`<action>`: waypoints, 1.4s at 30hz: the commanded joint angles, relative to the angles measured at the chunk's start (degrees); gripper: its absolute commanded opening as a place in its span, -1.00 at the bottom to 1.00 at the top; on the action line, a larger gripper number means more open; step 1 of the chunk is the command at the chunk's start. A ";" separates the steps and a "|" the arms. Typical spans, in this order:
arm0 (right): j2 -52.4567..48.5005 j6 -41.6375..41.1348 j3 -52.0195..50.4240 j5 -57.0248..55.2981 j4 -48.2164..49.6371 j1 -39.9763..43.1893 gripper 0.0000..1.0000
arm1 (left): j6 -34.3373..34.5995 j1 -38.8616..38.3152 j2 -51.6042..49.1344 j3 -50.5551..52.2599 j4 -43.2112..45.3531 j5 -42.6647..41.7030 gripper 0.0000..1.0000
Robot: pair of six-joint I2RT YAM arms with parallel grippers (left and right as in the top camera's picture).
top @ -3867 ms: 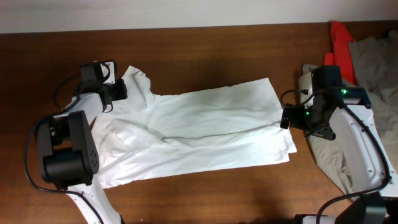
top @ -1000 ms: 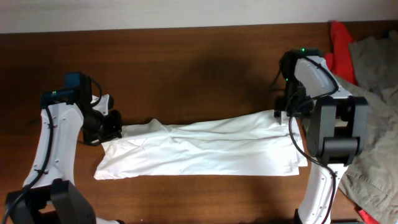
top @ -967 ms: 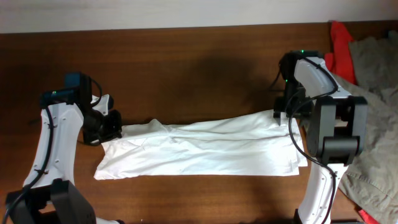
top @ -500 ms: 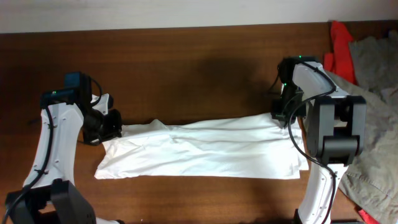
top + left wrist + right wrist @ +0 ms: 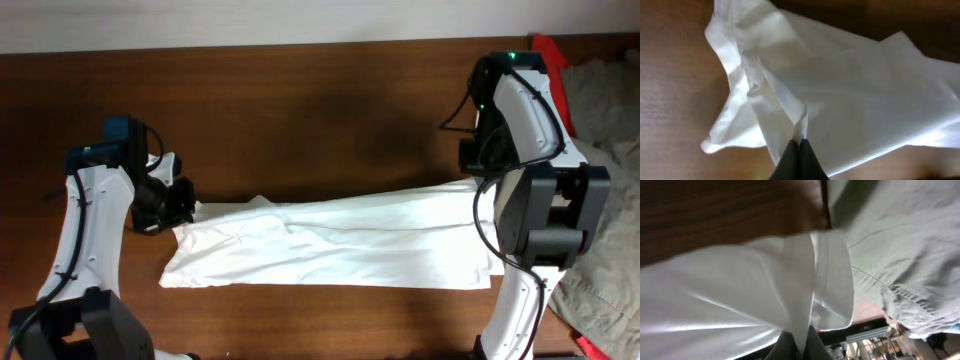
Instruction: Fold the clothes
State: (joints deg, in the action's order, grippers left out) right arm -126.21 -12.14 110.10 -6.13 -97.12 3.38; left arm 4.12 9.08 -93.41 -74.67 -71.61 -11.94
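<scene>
1. I see a dark wooden table (image 5: 300,110), with a pale wall (image 5: 300,20) behind.
2. The white shirt (image 5: 330,240) lies stretched toward the front edge.
3. The left claw (image 5: 799,146) and the right claw (image 5: 799,341) each pinch one end of it.
4. Grey clothes (image 5: 600,110) lie at the right edge.

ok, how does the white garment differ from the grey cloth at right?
The white garment is stretched long and flat between the left gripper and right gripper; the grey cloth lies crumpled, ungripped. White garment is mid-table; grey cloth sits at the right edge. Both are fabric.
</scene>
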 commanded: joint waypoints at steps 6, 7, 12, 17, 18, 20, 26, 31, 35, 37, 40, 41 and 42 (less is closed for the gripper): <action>5.88 -0.15 -11.78 -0.39 0.22 1.22 -0.92 | -0.52 0.35 1.07 -0.07 -4.42 0.63 -0.99; 7.06 -0.17 -12.17 -0.35 0.37 1.64 -0.92 | -0.52 0.35 1.07 -0.04 -5.42 0.63 -0.99; 8.66 0.96 -17.77 -0.63 0.87 2.82 -0.92 | -0.50 0.35 1.07 3.80 -5.35 0.90 -0.99; 8.66 0.94 -26.58 -0.57 6.25 2.82 -0.91 | -0.52 0.35 1.07 6.54 -4.98 0.87 -0.99; 8.66 0.94 -27.26 -0.57 6.88 2.82 -0.85 | -0.55 0.35 1.07 6.88 -6.10 0.90 -0.99; 8.68 0.98 -27.23 -0.59 6.71 2.82 -0.57 | -0.57 0.35 1.07 7.04 -9.22 1.49 -0.28; 10.10 0.96 -27.21 -0.59 5.90 3.56 0.36 | -0.68 0.35 1.07 7.02 -8.02 1.68 0.51; 16.74 1.07 -27.17 -0.48 8.59 7.10 0.33 | 0.61 0.17 1.07 7.30 3.65 -1.42 0.17; 22.80 3.13 -27.17 1.27 13.53 7.23 0.17 | -0.28 -2.97 1.07 9.86 9.35 -7.89 -0.74; 24.98 4.94 -27.17 3.08 15.87 7.19 0.10 | -0.35 -6.01 1.07 12.44 12.92 -8.24 -0.80; 25.53 7.50 -27.19 5.11 16.04 7.21 0.10 | -0.31 -8.98 1.07 16.22 18.05 -8.20 -0.80; 25.53 8.52 -27.19 6.51 16.28 7.21 0.10 | -0.31 -9.31 1.07 17.53 20.63 -8.11 -0.79; 25.53 10.03 -27.19 8.52 16.55 7.19 0.10 | -0.31 -9.31 1.07 18.82 23.17 -7.56 -0.79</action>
State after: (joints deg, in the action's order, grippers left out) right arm -101.71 -5.91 82.83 -2.17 -80.97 10.57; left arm 4.14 0.36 -93.25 -59.40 -53.23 -18.92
